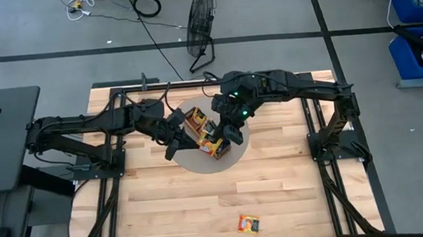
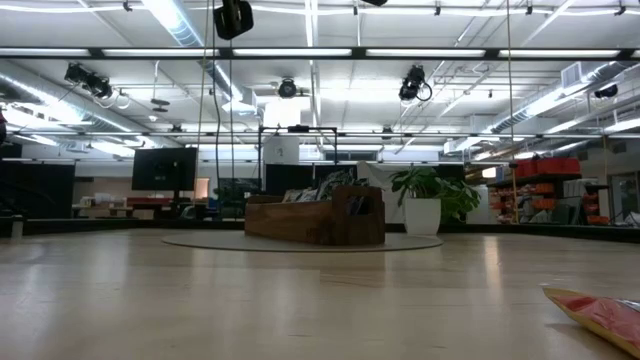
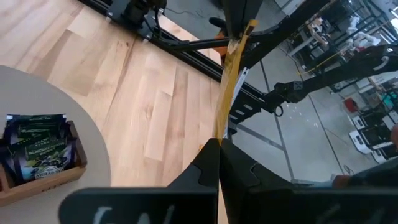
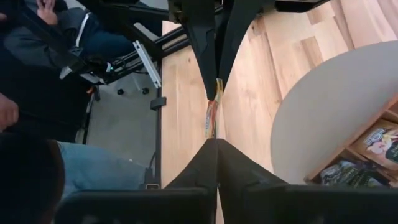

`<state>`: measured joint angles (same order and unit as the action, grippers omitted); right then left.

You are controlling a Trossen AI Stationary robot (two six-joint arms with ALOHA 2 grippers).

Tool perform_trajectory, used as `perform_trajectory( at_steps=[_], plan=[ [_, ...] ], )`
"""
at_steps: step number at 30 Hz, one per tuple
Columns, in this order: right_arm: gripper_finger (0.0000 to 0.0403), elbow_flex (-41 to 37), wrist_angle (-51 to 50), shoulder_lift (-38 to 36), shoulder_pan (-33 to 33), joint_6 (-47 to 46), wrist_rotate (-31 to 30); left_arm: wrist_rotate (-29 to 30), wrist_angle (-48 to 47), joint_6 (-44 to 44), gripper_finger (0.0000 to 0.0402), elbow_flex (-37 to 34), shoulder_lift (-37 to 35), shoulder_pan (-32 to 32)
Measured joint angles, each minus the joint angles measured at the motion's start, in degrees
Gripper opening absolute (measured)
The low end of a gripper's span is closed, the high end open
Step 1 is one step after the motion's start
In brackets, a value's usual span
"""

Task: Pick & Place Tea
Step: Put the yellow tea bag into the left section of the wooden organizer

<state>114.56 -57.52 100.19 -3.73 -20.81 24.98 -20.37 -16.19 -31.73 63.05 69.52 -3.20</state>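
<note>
My two grippers meet above the brown wooden tray [image 1: 195, 122], which stands on a round grey mat [image 1: 200, 165]. Between them they hold one orange-yellow tea sachet [image 1: 213, 143], seen edge-on in both wrist views. My left gripper [image 3: 219, 144] is shut on one end, my right gripper [image 4: 216, 142] on the other. The tray holds dark blue-teal sachets [image 3: 37, 149] and others [image 4: 373, 155]. One more orange-yellow sachet [image 1: 248, 223] lies flat on the table near its near edge, also seen in the low view [image 2: 600, 310]. My left gripper pinches one end of the orange-yellow sachet [image 3: 222, 124] between its two fingers, coming from the table's left. The sachet runs straight on from the fingers to the other gripper's fingers [image 3: 239, 12], lifted clear of the table. My right gripper pinches the opposite end of the same sachet [image 4: 213, 127] between its two fingers, coming from the table's right. The sachet stands edge-on, lifted clear, and its far end is in the left gripper's fingers [image 4: 208, 50].
A small green plant [image 2: 430, 195] shows behind the tray in the low view. Bare wooden table lies on the near side of the mat. A seated person [image 4: 93, 168] is beyond the table's edge, and a floor fan [image 1: 201, 28] stands past the far edge.
</note>
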Motion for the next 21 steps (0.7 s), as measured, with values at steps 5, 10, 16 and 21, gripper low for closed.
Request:
perform_trajectory(
  at_steps=[5,10,16,21],
  plan=[
    [0.0003,0.0,0.0,-0.3,-0.8,-2.2,0.0,1.9,-0.1,1.3,0.0026,0.0,-0.5,0.0],
    [0.0001,-0.1,-0.2,-1.9,-1.6,-2.7,-3.4,6.7,-0.5,4.3,0.0055,0.0,-1.9,0.0],
    [0.0001,-0.1,-0.1,-4.5,-2.9,-5.9,-11.0,17.3,-1.6,8.9,0.0078,0.0,-6.0,0.0],
    [0.0,-0.1,1.5,-6.5,-3.5,-9.2,-20.9,27.9,-3.1,12.1,0.0084,0.0,-10.8,0.0]
  ],
)
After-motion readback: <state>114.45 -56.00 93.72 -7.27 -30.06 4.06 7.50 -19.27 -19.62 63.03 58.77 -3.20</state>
